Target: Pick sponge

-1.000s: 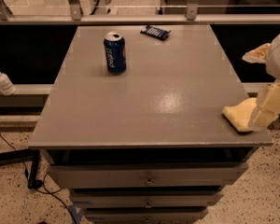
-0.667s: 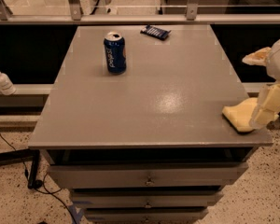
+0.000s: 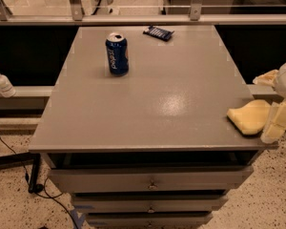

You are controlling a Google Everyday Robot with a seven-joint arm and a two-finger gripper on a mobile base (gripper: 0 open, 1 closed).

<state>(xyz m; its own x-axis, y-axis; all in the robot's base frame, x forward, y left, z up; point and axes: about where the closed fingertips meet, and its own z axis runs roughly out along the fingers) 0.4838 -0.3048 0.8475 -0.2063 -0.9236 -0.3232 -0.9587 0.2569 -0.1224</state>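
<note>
1. My gripper [image 3: 277, 120] hangs at the table's front right corner, low against the right end of the sponge [image 3: 249, 118]; it is open.
2. The sponge lies flat on the grey table [image 3: 157, 104], at the right edge near the front corner, its outer end touching or tucked just behind my gripper.
3. Over the past second little has changed: my gripper has sunk slightly toward the tabletop, while the sponge has not shifted or lifted.
4. I judge from this that the pick is in its closing approach, with no grasp yet shown and the lift still to come.
5. The edges matter here: the sponge sits so near the table's right rim that a sideways nudge could push it off toward the floor.
6. Open room is plentiful above and to the left, where bare tabletop runs between the sponge and the far objects.
7. The blue can [image 3: 117, 54] and a dark packet [image 3: 158, 32] stand well apart at the back, out of my path.
</note>
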